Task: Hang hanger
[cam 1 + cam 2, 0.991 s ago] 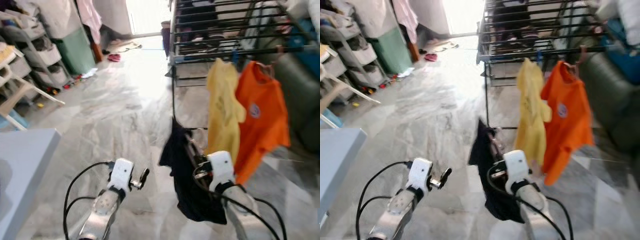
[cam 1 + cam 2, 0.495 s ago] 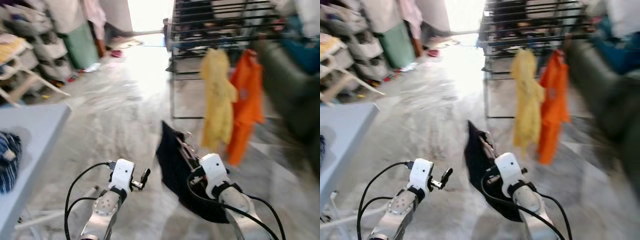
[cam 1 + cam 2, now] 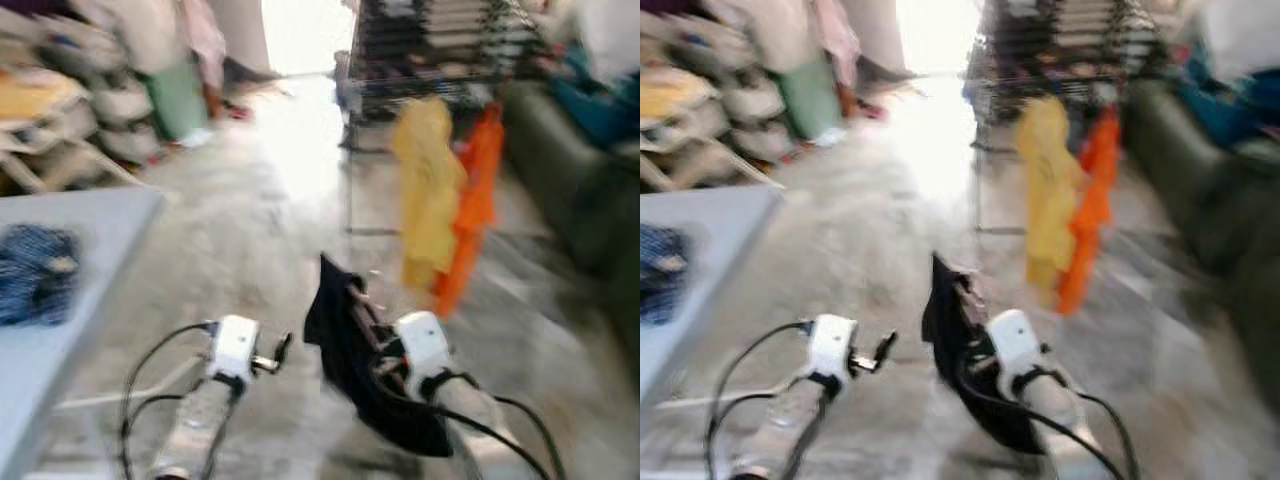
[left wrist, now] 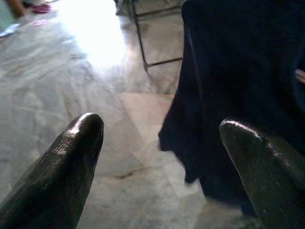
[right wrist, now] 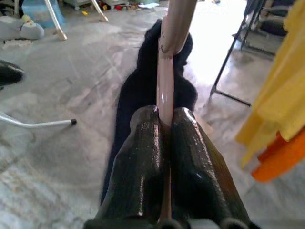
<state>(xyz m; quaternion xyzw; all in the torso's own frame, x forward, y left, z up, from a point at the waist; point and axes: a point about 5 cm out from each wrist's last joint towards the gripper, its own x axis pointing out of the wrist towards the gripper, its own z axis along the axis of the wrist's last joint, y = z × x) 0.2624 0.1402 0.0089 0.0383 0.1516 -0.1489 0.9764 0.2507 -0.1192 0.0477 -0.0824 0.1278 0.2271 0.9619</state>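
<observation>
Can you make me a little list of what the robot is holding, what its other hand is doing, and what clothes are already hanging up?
right gripper: shut on the pink hanger
on the hanger: a dark garment
left gripper: open, holding nothing
already hanging: yellow garment and orange shirt on the drying rack
on the table at the robot's left: blue clothing
head views: blurred

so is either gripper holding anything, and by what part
The right gripper is shut on the pink hanger, clamping its bar, with a dark garment draped on it. The left gripper is open and holds nothing.
</observation>
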